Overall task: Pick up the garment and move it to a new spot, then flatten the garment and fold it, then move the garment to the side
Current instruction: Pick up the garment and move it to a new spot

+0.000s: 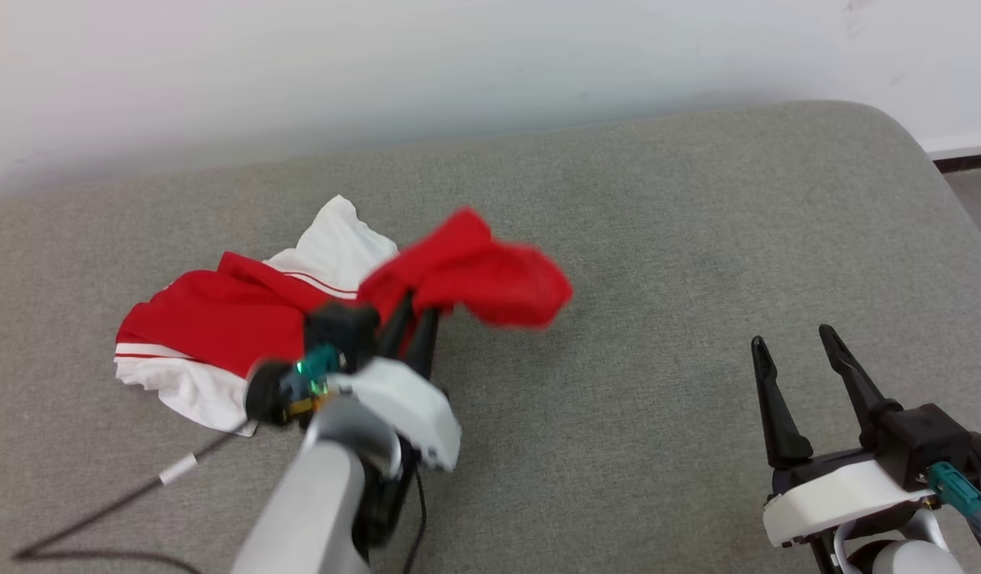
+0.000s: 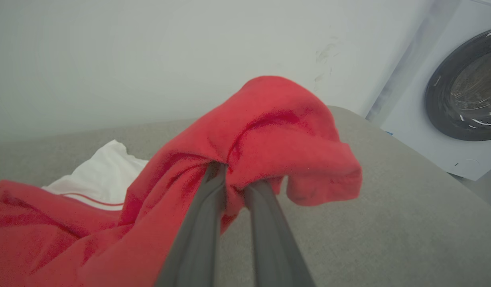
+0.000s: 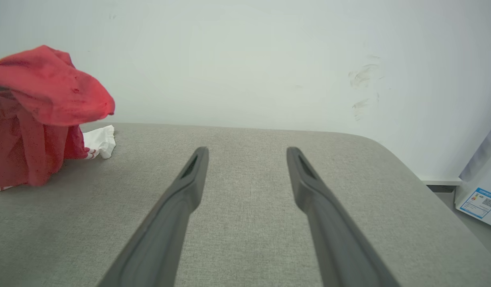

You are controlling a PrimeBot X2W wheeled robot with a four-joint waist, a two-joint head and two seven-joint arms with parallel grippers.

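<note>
Head view: the garment (image 1: 219,319) lies crumpled on the left part of the grey fabric-covered table (image 1: 657,239), one white sleeve toward the wall and one toward the near edge, while the left pincer (image 1: 420,312) holds a red fold of it up off the surface (blurred here). The left wrist view makes the grip plain, with two dark fingers (image 2: 197,231) pinching red cloth that bunches and droops over their tips, and it adds a white washing machine (image 2: 464,87) past the table's rounded corner. The right wrist view shows the right pincer (image 3: 247,151) spread wide over bare table, well apart from the raised garment at its left.
</note>
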